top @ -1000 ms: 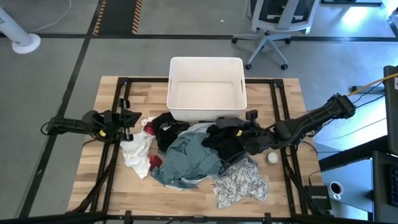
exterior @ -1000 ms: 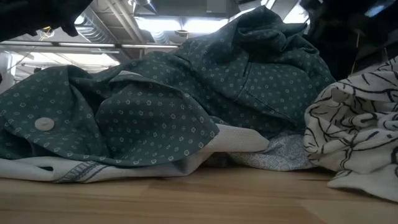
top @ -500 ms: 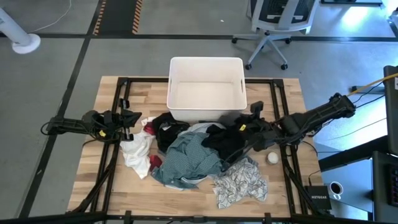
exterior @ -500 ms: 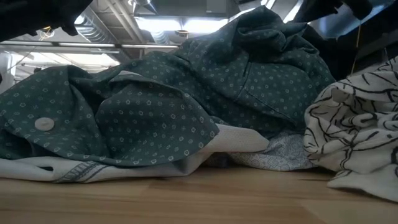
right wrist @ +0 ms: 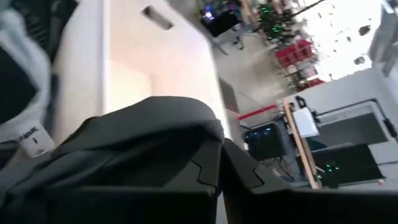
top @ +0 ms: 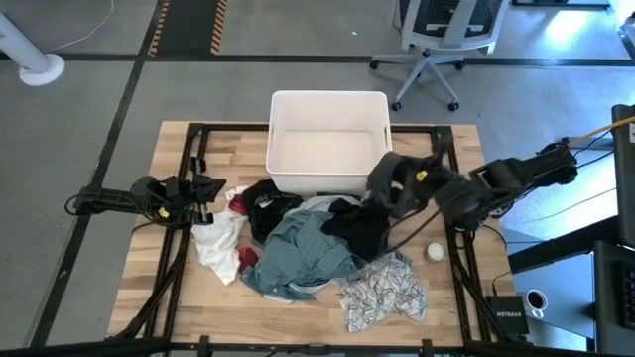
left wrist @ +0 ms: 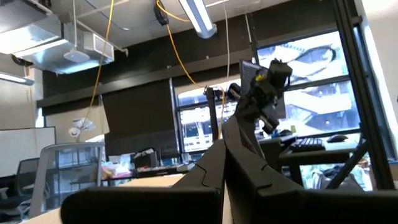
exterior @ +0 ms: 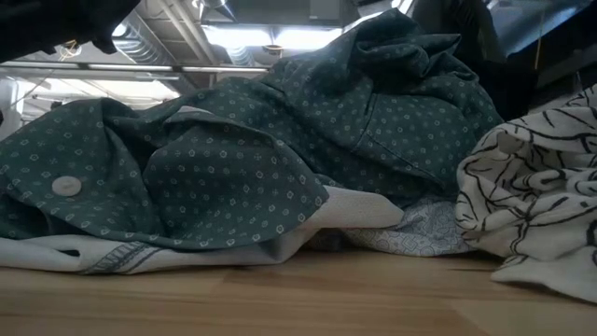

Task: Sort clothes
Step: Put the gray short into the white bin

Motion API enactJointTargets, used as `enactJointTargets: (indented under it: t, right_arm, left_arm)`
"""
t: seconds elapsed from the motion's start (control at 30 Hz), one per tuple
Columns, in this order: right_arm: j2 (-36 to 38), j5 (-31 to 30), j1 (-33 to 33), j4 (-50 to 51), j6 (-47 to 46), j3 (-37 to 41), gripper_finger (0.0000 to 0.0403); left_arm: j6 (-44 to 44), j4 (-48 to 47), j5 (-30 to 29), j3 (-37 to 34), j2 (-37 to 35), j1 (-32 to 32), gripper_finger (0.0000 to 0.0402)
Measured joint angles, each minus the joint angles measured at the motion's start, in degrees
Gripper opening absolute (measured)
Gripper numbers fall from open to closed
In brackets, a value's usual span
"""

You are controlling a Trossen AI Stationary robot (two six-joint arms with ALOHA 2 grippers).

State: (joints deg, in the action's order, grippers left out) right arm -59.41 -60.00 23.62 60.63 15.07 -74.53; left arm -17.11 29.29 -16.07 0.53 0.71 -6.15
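On the left we see the left gripper (top: 210,186) held still in the air at the table's (top: 169,288) left edge, fingers pressed together and empty, just beside the white garment (top: 218,243) and the small red piece (top: 247,259). In the middle, the clothes lie heaped in front of the white tub (top: 329,142): a black piece (top: 270,212), the green-blue dotted shirt (top: 303,255), and the grey-white patterned garment (top: 382,290) nearer the front. On the right, the right gripper (top: 385,184) is raised beside the tub's front corner, clenched on a black garment (top: 362,226) that hangs from it down to the pile, with the small white ball (top: 435,252) lying apart on the table.
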Motion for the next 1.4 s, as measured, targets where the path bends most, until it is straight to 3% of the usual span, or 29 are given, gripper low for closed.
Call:
enactJointTargets:
  t: [0.4, 0.6, 0.77, 0.9, 1.07, 1.4]
  right_arm:
    - [2.2, -5.0, 0.0, -4.9, 14.2, -14.6, 0.0009]
    - [2.2, -3.5, 0.0, -25.4, 33.7, -20.8, 0.0005]
    - [2.2, 1.6, 0.0, -46.1, 51.2, -22.5, 0.0004]
    - [2.2, 6.3, -0.5, -57.3, 58.5, -22.5, 0.0003]
    - [1.2, 11.4, -8.1, -59.9, 58.3, -22.5, 0.0003]
    - [-7.5, 27.2, -29.1, -58.9, 44.6, -22.5, 0.0003]
  left_arm:
    - [0.4, 0.2, -0.3, 0.0, 0.0, 0.0, 0.0001]
    - [0.2, 0.6, -0.6, 0.0, 0.0, 0.0, 0.0001]
    - [0.1, 1.5, -0.7, 0.0, 0.0, 0.0, 0.0001]
    - [-1.1, 1.8, -0.7, 0.0, 0.0, 0.0, 0.0001]
    - [-2.8, 2.6, -0.7, 0.0, 0.0, 0.0, 0.0001]
    - [-5.2, 4.8, -0.7, 0.0, 0.0, 0.0, 0.0001]
